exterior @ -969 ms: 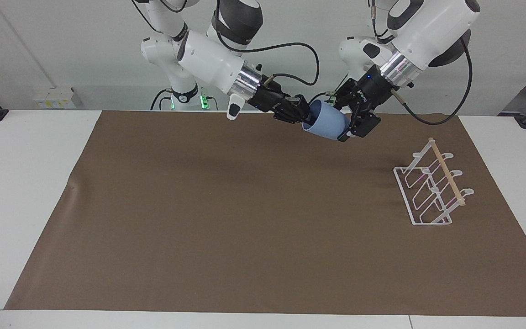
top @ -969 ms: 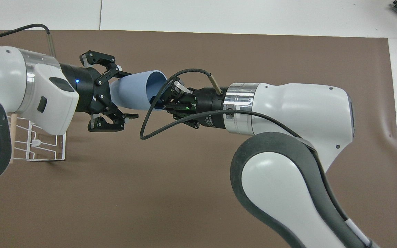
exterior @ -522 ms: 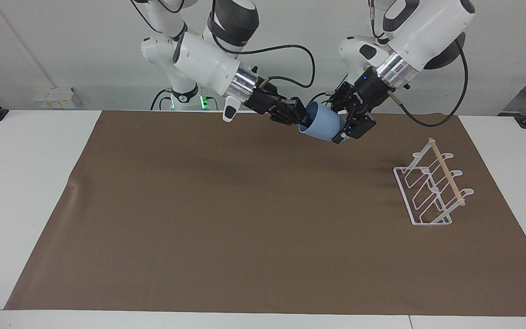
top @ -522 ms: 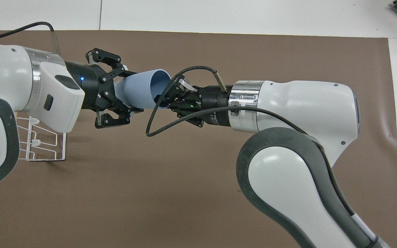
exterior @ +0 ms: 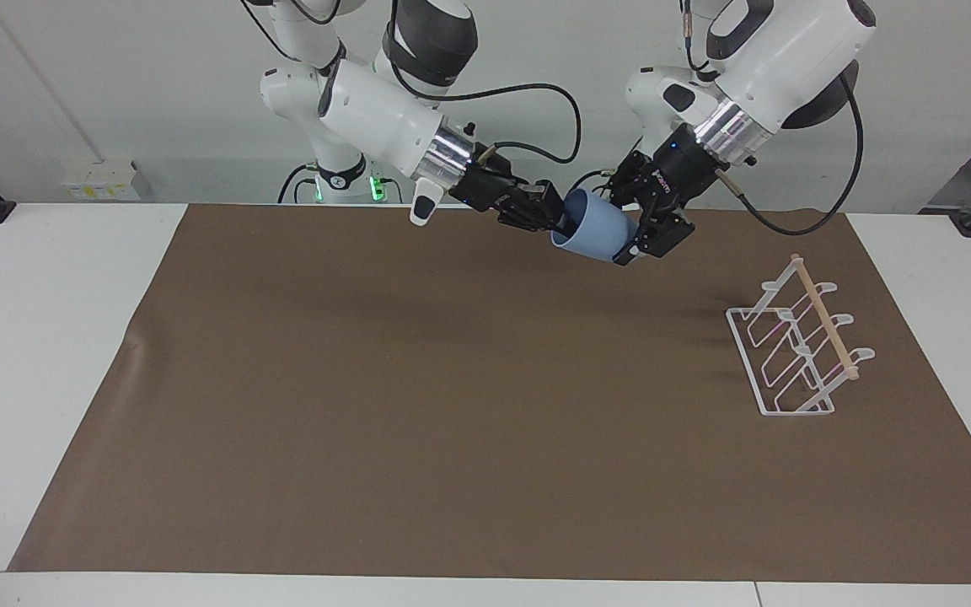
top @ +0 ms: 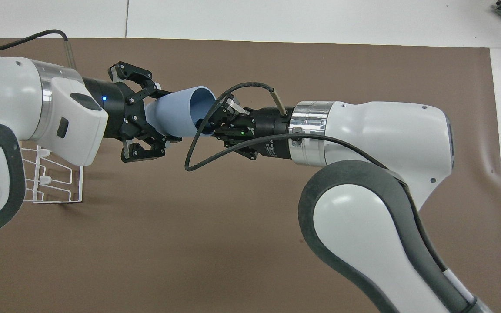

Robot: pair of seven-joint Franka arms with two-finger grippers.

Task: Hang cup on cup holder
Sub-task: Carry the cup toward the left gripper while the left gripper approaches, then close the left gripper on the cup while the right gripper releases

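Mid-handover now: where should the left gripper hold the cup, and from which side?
Likely the closed base end. The cup lies on its side in mid-air, base toward the left gripper, whose fingers straddle the narrow, tapered end. The open mouth faces the right gripper, which pinches the rim with one finger inside. So approach along the cup's axis from the base and clamp across the outer wall, away from the rim.

Left gripper [exterior: 627, 229] fingers clamped; right gripper [exterior: 555, 221] fingers pinched.
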